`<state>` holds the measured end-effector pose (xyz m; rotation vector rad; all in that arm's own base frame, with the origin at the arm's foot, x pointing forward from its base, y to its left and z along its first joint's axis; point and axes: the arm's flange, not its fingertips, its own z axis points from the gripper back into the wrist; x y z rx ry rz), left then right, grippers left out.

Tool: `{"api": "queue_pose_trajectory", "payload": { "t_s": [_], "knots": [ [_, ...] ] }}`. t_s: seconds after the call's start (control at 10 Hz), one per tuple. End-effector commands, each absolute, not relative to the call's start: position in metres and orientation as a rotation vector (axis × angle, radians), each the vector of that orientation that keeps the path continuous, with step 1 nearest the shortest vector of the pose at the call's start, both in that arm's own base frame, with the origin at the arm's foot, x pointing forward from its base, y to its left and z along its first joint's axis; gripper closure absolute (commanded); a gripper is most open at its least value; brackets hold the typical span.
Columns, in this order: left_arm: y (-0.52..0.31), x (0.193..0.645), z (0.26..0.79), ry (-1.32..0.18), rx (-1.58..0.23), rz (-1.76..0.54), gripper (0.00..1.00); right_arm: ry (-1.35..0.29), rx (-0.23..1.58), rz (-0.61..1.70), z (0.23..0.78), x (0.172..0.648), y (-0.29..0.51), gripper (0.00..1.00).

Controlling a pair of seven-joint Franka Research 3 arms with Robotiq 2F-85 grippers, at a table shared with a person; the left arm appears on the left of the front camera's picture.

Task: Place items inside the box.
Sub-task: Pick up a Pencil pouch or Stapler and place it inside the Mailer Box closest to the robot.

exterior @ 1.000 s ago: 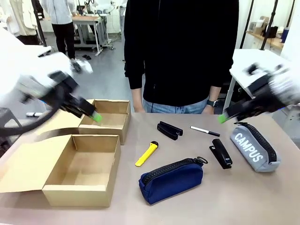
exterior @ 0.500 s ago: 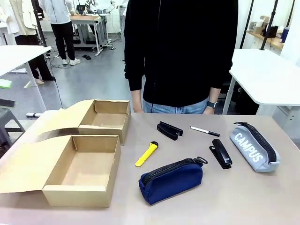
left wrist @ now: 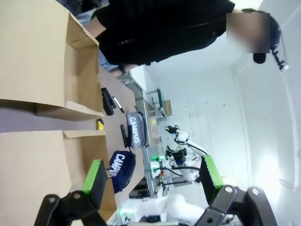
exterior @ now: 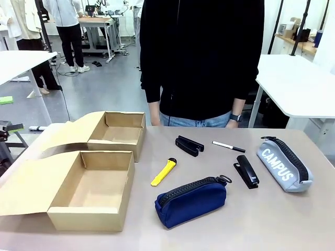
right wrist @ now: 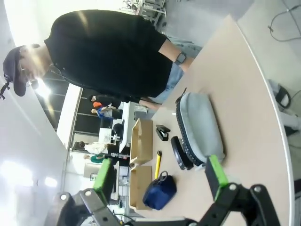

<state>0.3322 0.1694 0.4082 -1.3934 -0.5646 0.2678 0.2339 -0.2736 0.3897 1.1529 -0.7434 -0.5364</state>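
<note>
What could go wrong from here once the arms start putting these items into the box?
Two similar open boxes sit next to each other: an item could land in the smaller far box instead of the larger near box. The grey pouch might be mistaken for the navy pouch. The thin pen lies flat, likely hard to pinch.

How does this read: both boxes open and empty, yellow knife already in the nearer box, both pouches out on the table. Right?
Not quite. The yellow knife lies on the table, right of the nearer box, not in it; the front view shows this. The rest holds: that box and the far box are open and empty, navy pouch and grey pouch on the table.
</note>
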Motion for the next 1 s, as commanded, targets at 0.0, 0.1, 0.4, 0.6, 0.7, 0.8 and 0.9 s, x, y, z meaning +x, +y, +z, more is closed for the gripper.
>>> {"api": "queue_pose_trajectory", "payload": {
  "t_s": [0.0,0.1,0.4,0.6,0.7,0.8,0.9],
  "knots": [
    [0.186,0.323,0.424,-0.571,-1.392,0.194,0.0,-0.722,1.151,-0.485,0.401,0.232,-0.268,0.0],
    [0.186,0.323,0.424,-0.571,-1.392,0.194,0.0,-0.722,1.151,-0.485,0.401,0.232,-0.268,0.0],
    [0.186,0.323,0.424,-0.571,-1.392,0.194,0.0,-0.722,1.151,-0.485,0.401,0.232,-0.268,0.0],
    [0.186,0.323,0.424,-0.571,-1.392,0.194,0.0,-0.722,1.151,-0.485,0.401,0.232,-0.268,0.0],
    [0.186,0.323,0.424,-0.571,-1.392,0.194,0.0,-0.684,1.149,-0.506,0.401,0.23,-0.266,0.0],
    [0.186,0.323,0.424,-0.571,-1.392,0.194,0.0,-0.669,1.085,-0.307,0.412,0.254,-0.222,0.0],
    [0.186,0.323,0.424,-0.571,-1.392,0.194,0.0,-0.65,1.025,-0.125,0.419,0.281,-0.177,0.0]
  ]
}}
